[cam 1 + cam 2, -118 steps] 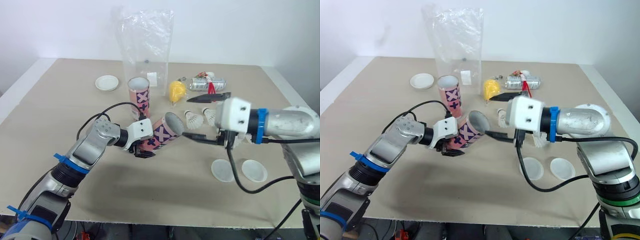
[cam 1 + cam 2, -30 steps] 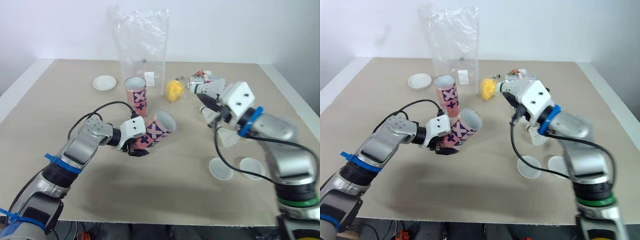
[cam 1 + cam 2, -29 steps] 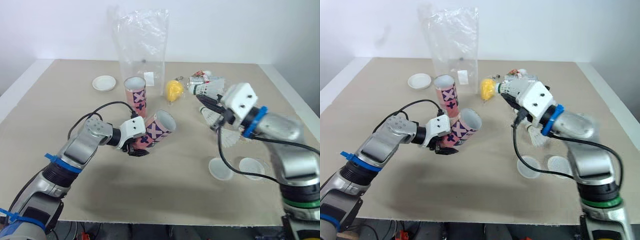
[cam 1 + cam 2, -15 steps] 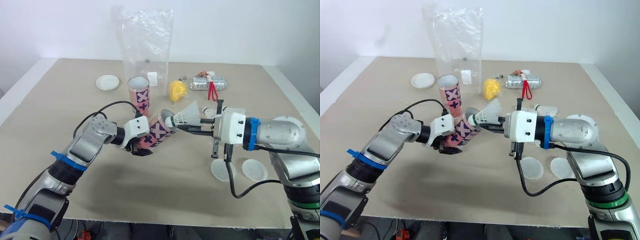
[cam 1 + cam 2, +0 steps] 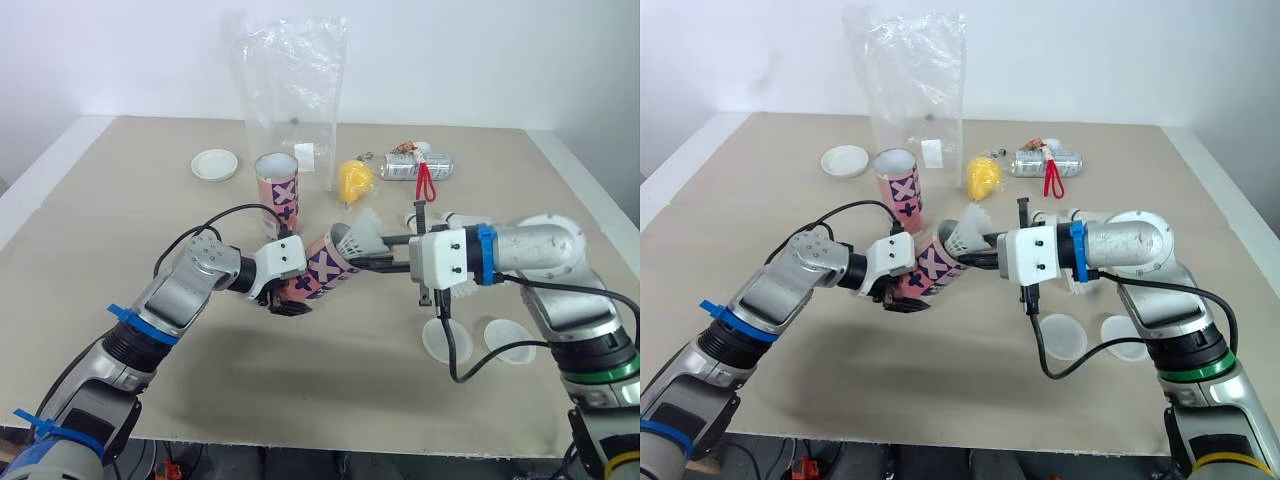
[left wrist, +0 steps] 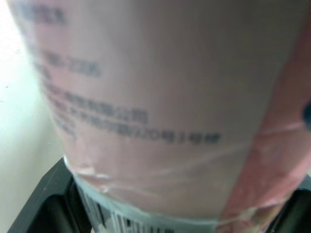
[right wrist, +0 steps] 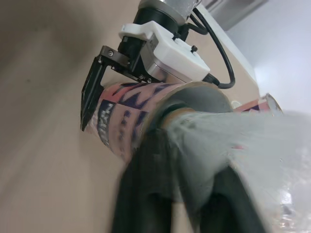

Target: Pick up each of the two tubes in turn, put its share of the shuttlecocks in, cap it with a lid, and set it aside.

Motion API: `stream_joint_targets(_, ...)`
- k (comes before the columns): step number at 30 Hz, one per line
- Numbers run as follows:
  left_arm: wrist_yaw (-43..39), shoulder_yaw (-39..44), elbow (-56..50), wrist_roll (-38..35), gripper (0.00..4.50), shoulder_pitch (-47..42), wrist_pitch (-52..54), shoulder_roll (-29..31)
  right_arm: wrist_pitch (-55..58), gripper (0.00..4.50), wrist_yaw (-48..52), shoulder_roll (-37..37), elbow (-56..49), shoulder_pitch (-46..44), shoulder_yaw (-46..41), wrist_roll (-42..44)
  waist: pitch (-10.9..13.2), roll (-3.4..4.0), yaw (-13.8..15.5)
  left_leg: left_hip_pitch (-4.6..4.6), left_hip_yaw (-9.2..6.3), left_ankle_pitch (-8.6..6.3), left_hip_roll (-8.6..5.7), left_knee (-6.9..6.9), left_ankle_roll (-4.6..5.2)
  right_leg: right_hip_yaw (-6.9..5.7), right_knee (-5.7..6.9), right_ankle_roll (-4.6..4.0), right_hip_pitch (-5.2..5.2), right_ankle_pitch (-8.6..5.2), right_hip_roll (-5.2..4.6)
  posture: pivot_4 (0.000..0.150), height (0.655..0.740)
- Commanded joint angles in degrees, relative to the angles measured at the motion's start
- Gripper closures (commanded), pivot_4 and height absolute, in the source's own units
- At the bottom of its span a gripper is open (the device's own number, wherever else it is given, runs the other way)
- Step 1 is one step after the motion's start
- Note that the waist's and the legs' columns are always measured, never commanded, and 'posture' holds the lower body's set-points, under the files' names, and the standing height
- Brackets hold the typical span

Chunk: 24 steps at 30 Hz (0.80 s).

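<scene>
My left gripper (image 5: 285,296) is shut on the lower end of a pink patterned tube (image 5: 318,265), which it holds tilted above the table with the mouth toward the right; the label (image 6: 160,111) shows close up between its fingers. A white shuttlecock (image 5: 363,234) sits cork-first in that mouth, feathers sticking out. My right gripper (image 5: 362,254) reaches in from the right, its fingers (image 7: 141,194) almost shut on the shuttlecock (image 7: 218,145). A second pink tube (image 5: 278,190) stands upright behind. Two white lids (image 5: 447,340) (image 5: 508,340) lie at the front right.
A third lid (image 5: 215,165) lies at the back left. A tall clear plastic bag (image 5: 290,90) stands behind the upright tube. A yellow object (image 5: 352,182) and a can (image 5: 415,168) with a red cord lie at the back. More shuttlecocks (image 5: 455,222) lie by my right arm.
My right gripper swung the shuttlecock from the back right over to the tilted tube and pushed it into the mouth; its fingers are only now starting to part. The left arm has held still.
</scene>
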Motion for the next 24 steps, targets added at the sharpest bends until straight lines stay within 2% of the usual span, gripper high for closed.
stream_joint_targets(1, 0.2, 0.1, -1.8, -0.2, 0.79, 0.3, 0.3, 0.0, 0.9, 2.25, 2.4, -1.6, -0.7, -2.4, -2.0, 2.6, 0.0, 0.01, 0.0, 0.0, 0.0, 0.0, 0.0, 0.0, 0.0, 0.0, 0.0, -0.01, 0.0, 0.0, 0.0, 0.15, 0.74)
stream_joint_targets(6, 0.2, 0.2, -1.8, -0.1, 0.79, 0.5, 0.2, 0.4, 7.7, 0.17, 3.3, -3.6, -2.8, -2.1, -6.0, 9.7, 0.0, 0.01, 0.0, 0.0, 0.0, -0.01, -0.01, -0.01, 0.01, 0.0, 0.0, -0.15, 0.02, 0.05, -0.02, 0.15, 0.74)
stream_joint_targets(7, 0.2, 0.2, -1.7, -0.1, 0.79, 0.4, 0.1, 0.5, 11.0, 0.03, 2.5, -4.1, -3.6, -1.3, -8.0, 12.4, 0.0, 0.01, 0.0, 0.0, 0.0, -0.01, 0.0, -0.01, 0.01, 0.0, 0.0, -0.17, 0.02, 0.06, -0.02, 0.15, 0.74)
stream_joint_targets(12, 0.0, 0.0, -0.9, 0.2, 0.79, 0.2, -0.6, 0.7, 21.5, 0.03, -2.2, -5.1, -6.0, 1.5, -14.4, 19.1, 0.0, 0.01, 0.0, 0.0, -0.04, 0.0, 0.0, -0.01, 0.01, -0.02, 0.03, -0.2, 0.02, 0.07, -0.01, 0.15, 0.74)
stream_joint_targets(16, -0.2, -0.1, -0.8, 0.3, 0.79, 0.1, -0.8, 0.9, 33.1, 0.03, -14.5, -3.0, -10.2, 9.0, -23.2, 24.8, 0.0, -0.01, 0.1, 0.0, -0.12, 0.0, 0.0, 0.02, 0.01, -0.11, 0.03, -0.18, 0.07, 0.05, -0.02, 0.15, 0.74)
stream_joint_targets(20, -0.4, -0.5, -0.8, 0.2, 0.79, -0.3, -0.9, 0.6, 42.1, 0.03, -34.7, 6.4, -19.4, 22.5, -32.6, 26.8, 0.0, 0.0, 0.1, -0.01, -0.2, 0.0, -0.01, -0.04, 0.01, -0.15, 0.05, -0.2, 0.07, 0.04, 0.01, 0.15, 0.74)
stream_joint_targets(24, -0.8, -1.0, -0.3, 0.2, 0.79, -0.4, -1.4, 0.1, 43.8, 0.03, -50.3, 15.4, -29.1, 34.1, -35.2, 19.5, -0.1, 0.07, 0.2, -0.05, -0.35, 0.0, -0.01, -0.06, 0.0, -0.28, 0.08, -0.13, 0.06, -0.07, 0.03, 0.15, 0.74)
